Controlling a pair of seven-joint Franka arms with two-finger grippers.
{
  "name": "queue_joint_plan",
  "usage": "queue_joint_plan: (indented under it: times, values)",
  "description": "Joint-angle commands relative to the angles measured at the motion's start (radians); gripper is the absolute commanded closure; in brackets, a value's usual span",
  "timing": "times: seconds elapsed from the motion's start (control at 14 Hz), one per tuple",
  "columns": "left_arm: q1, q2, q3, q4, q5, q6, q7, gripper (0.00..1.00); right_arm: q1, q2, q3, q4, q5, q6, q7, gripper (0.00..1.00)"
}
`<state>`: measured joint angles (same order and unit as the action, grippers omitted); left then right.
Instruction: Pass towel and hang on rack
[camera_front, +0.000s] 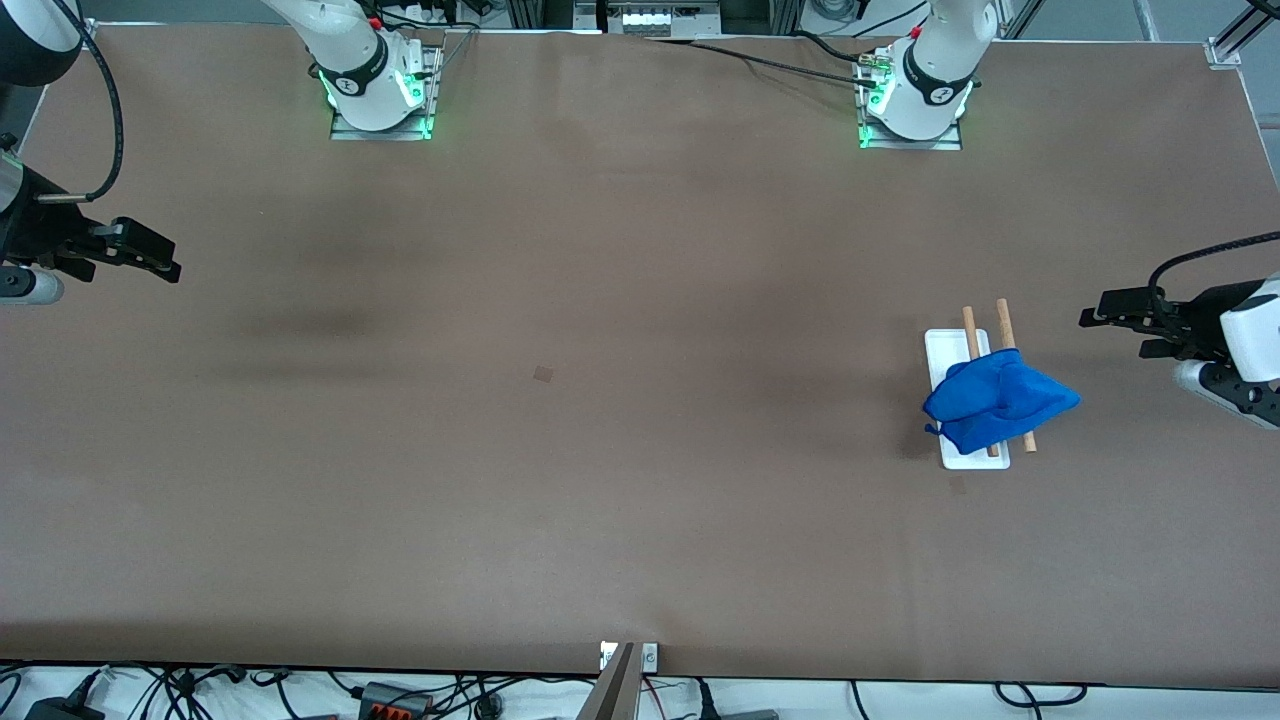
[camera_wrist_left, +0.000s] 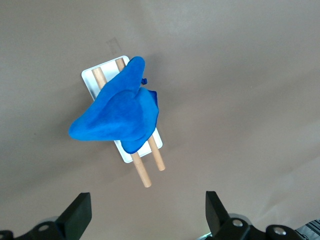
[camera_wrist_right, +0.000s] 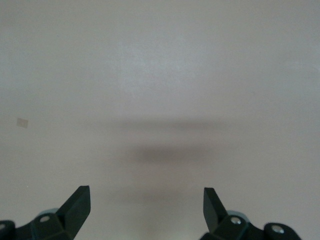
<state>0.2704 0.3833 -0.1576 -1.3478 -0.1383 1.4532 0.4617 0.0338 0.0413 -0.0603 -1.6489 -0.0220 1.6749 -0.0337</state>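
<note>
Lying bunched over the two wooden rods of the rack (camera_front: 966, 400), the towel (camera_front: 995, 403) covers the part of the rods nearer the front camera, and the rack stands on the table (camera_front: 600, 450) toward the left arm's end. The left gripper (camera_front: 1090, 319) hangs over the table just beside the rack, fingers spread wide and holding nothing. The right gripper (camera_front: 170, 268) waits over the right arm's end of the table, well apart from the rack, likewise spread and empty.
</note>
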Motion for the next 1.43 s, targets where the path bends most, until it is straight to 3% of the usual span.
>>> queue_joint_plan:
  times: [0.0,0.36,0.5,0.71,0.86,1.14,1.36]
  values:
    - [-0.026,0.006,0.004,0.047,0.012,-0.023,-0.043,0.0,0.005,-0.018,-0.001,-0.005,-0.004,-0.014,-0.006,0.0]
    - [-0.045,0.0,0.006,0.052,0.036,-0.025,-0.08,0.0,0.005,-0.02,-0.001,-0.005,-0.001,-0.015,-0.011,0.0]
    - [-0.071,-0.05,0.023,0.018,0.052,-0.013,-0.103,0.0,0.006,-0.018,-0.001,-0.005,-0.007,-0.004,-0.012,0.0]
    - [-0.121,-0.188,0.026,-0.163,0.144,0.117,-0.194,0.0,0.006,-0.018,-0.001,-0.006,-0.007,-0.011,-0.011,0.0]
    - [-0.167,-0.242,0.024,-0.23,0.219,0.137,-0.295,0.0,0.006,-0.018,-0.001,-0.006,-0.006,-0.001,-0.011,0.0]
    - [-0.172,-0.357,0.026,-0.394,0.229,0.254,-0.379,0.0,0.006,-0.018,0.0,-0.005,-0.006,0.003,-0.011,0.0]
    - [-0.174,-0.418,0.047,-0.464,0.227,0.299,-0.39,0.0,0.011,-0.018,0.0,-0.005,-0.006,0.009,-0.011,0.0]
